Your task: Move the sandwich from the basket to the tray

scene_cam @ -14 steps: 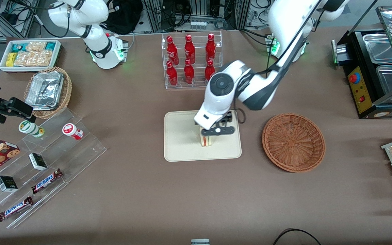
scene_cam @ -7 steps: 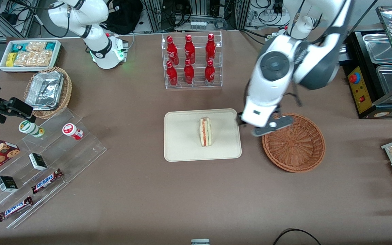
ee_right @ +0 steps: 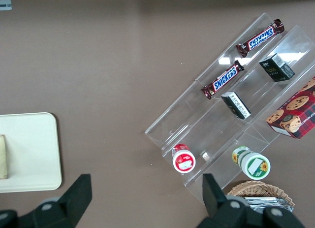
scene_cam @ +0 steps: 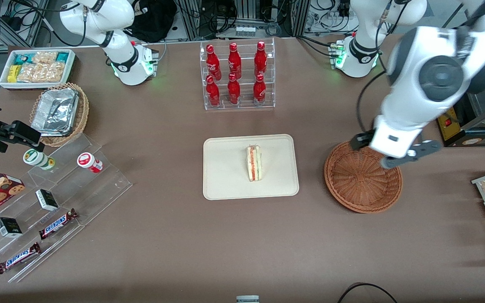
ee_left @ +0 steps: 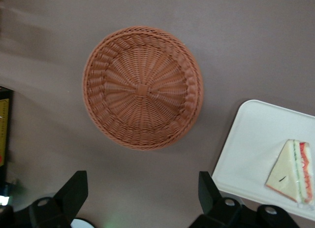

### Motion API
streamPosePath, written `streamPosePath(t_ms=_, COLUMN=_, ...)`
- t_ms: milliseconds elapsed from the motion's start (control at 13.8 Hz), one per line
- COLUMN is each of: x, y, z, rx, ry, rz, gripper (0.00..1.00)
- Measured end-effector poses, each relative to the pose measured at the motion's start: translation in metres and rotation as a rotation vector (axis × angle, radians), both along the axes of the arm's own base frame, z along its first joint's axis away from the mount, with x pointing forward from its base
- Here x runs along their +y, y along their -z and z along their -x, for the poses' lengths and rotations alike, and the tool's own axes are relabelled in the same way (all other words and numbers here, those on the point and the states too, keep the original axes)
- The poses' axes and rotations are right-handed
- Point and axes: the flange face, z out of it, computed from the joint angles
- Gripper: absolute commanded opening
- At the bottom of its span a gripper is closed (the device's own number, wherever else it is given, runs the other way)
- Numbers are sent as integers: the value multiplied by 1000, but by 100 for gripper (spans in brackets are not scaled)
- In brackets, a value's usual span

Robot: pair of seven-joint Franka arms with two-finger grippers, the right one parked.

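The sandwich (scene_cam: 254, 163), a white bread wedge with red and green filling, lies on the cream tray (scene_cam: 225, 185) in the middle of the table. It also shows in the left wrist view (ee_left: 292, 170) on the tray (ee_left: 256, 139). The reddish-brown basket (scene_cam: 358, 185) is empty; the left wrist view shows it (ee_left: 142, 87) from above. My left gripper (scene_cam: 396, 153) hangs high over the basket's edge toward the working arm's end, open and empty, its fingers (ee_left: 75, 188) wide apart.
A clear rack of red bottles (scene_cam: 236, 75) stands farther from the camera than the tray. A black food warmer (scene_cam: 465, 84) stands near the working arm's end. A clear stepped shelf with snacks (scene_cam: 49, 202) and a tan basket with foil containers (scene_cam: 59, 111) lie toward the parked arm's end.
My left gripper let go of the sandwich on the tray, rose, and swung away over the basket toward the working arm's end. The sandwich stays on the tray.
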Motion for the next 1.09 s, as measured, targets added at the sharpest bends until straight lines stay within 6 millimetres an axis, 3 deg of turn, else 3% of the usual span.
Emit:
streamPosePath(t_ms=290, x=71, y=-19, z=-5, rx=35, ry=49, rz=36, gripper=99)
streamPosePath(t_ms=435, x=97, y=-25, z=-4, rx=42, ry=76, rz=51, gripper=99)
streamPosePath(t_ms=871, x=114, y=-33, z=-2, rx=37, ry=85, rz=64, gripper=99)
streamPosePath(t_ms=1089, x=107, y=-39, z=4, rx=45, ry=114, rz=90, gripper=100)
